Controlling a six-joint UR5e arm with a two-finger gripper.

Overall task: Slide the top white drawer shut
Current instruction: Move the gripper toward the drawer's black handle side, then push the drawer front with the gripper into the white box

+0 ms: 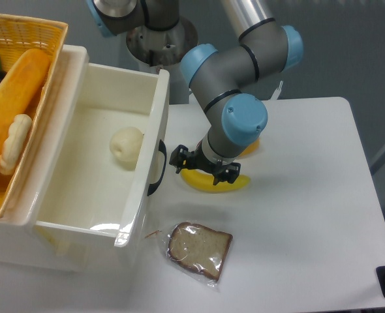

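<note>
End effector (204, 168) sits mid-desk over a yellow banana-shaped piece (217, 182), just beside the top white drawer (88, 163) handle. Can't tell whether it's released or grasping. Drawer pulled out.

This looks like a robot lab: an industrial arm (245, 72) stands at a plain white table (310, 215) with toy food.

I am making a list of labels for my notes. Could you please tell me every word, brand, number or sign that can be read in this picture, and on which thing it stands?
None can be read.
The top white drawer: plain, no text.
The bagged bread slice: no label visible.
The arm and gripper: no readable marking.
</note>
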